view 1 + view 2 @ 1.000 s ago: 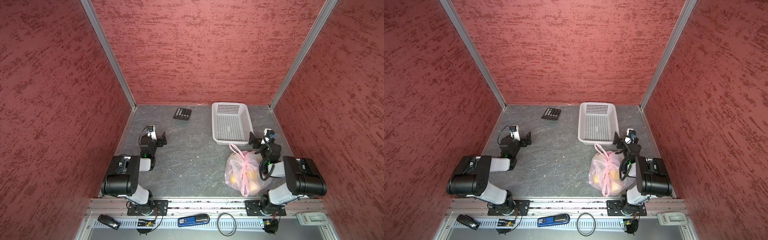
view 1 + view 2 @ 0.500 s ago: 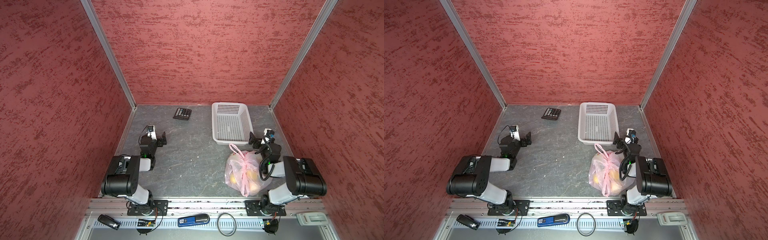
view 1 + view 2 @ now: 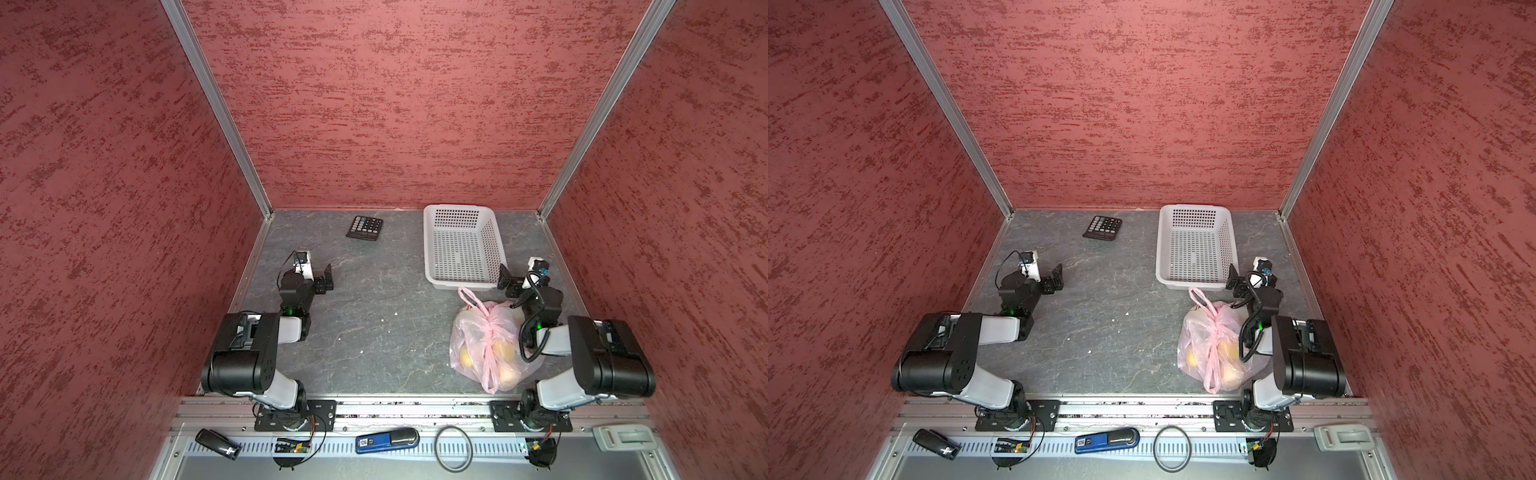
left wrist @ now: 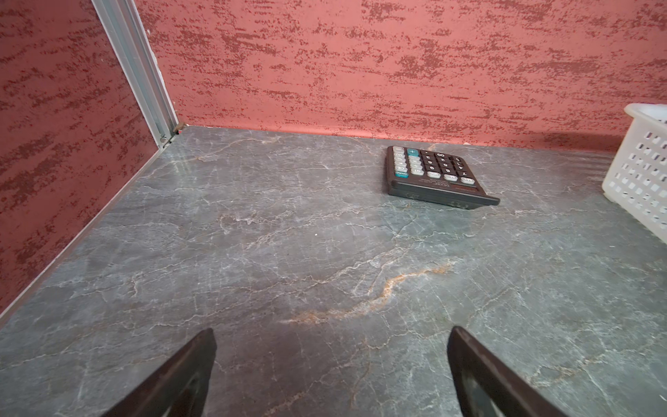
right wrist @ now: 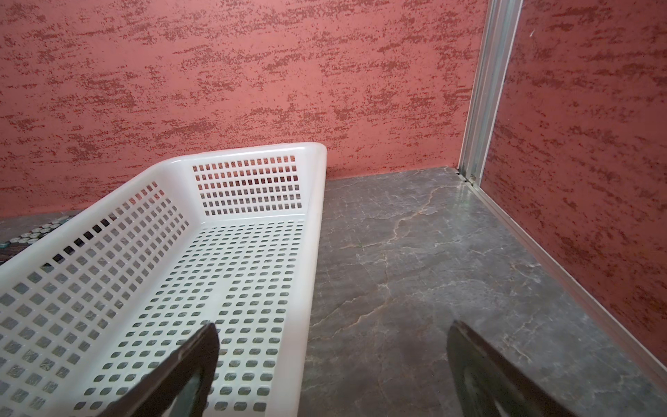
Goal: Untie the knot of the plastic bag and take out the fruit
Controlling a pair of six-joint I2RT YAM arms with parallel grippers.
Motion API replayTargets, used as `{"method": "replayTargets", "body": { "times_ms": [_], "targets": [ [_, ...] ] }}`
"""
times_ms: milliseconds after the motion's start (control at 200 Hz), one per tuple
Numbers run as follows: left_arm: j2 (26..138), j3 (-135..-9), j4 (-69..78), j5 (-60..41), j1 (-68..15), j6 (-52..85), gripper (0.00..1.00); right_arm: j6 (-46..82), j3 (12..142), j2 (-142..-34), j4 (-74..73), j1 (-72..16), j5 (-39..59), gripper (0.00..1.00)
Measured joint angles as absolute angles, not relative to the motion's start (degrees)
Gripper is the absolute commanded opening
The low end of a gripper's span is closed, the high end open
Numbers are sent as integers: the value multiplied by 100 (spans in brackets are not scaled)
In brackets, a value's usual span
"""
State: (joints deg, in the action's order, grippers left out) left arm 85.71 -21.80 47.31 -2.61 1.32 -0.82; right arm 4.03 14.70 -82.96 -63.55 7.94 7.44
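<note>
The pale pink plastic bag lies at the front right of the grey table, close against my right arm. Its knot sits on top, handle loops trailing both ways. Yellowish fruit shows through the film. My right gripper hangs open just behind the bag, by the basket's near corner, holding nothing. My left gripper is open over bare table at the left, far from the bag. Neither wrist view shows the bag.
A white perforated basket stands at the back right, just behind the bag. A black calculator lies near the back wall. Red walls enclose three sides. A blue stapler and a black ring lie on the front rail.
</note>
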Motion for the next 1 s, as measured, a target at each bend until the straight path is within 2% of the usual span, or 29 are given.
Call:
{"method": "replayTargets", "body": {
  "times_ms": [175,371,506,691,832,1002],
  "targets": [
    [7669,-2622,3524,-502,128,-67,100,456,2196,-6737,-4521,740,683,99],
    [6934,-3395,2001,-757,23,268,100,670,3933,-6600,-2244,108,294,99],
    [6914,-3929,1125,-972,-137,779,100,882,5120,-7330,-836,-792,-67,99],
    [7142,-4278,401,-1190,-725,1494,100,1275,6604,-8864,762,-1896,-325,99],
    [7424,-4344,274,-1194,-1232,1883,100,1466,7728,-9994,1680,-2423,-386,98],
    [7703,-4351,259,-1192,-1570,2235,100,1555,8986,-11133,2438,-2768,-478,91]
  ]
}}
